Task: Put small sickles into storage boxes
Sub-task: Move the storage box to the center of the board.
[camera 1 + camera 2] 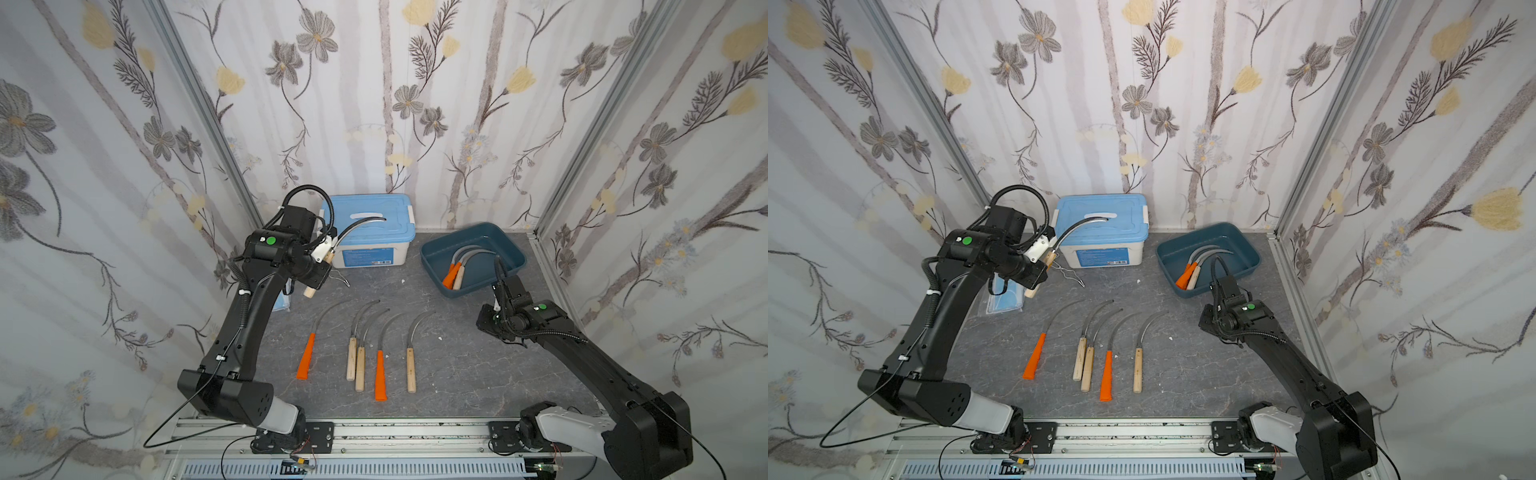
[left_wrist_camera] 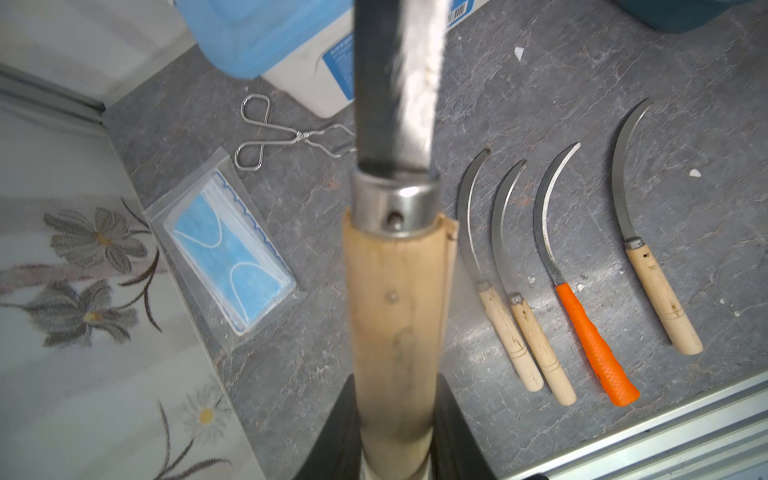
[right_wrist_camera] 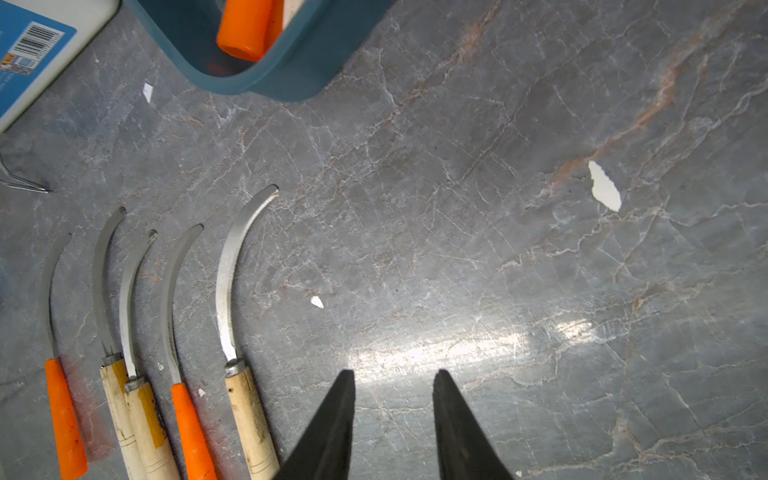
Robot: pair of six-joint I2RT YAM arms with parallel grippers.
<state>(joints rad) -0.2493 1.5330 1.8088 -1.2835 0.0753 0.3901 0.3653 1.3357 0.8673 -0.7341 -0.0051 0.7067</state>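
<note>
Small sickle with a pale wooden handle and curved grey blade (image 1: 351,232): the left gripper (image 1: 322,268) is clamped shut on its handle, off the table, with the blade arcing toward the white box with the light blue lid (image 1: 374,249). The shallow teal plastic tray (image 1: 432,270) sits well off to its right and holds three sickles (image 1: 459,268). The right gripper (image 3: 395,374) is nearer the tray, with jaws apart and empty. Five more sickles (image 1: 365,349) lie on the table between the arms.

High twin overviews; wrist close-ups sharing sickles (image 2: 590,336) (image 3: 191,424)
</note>
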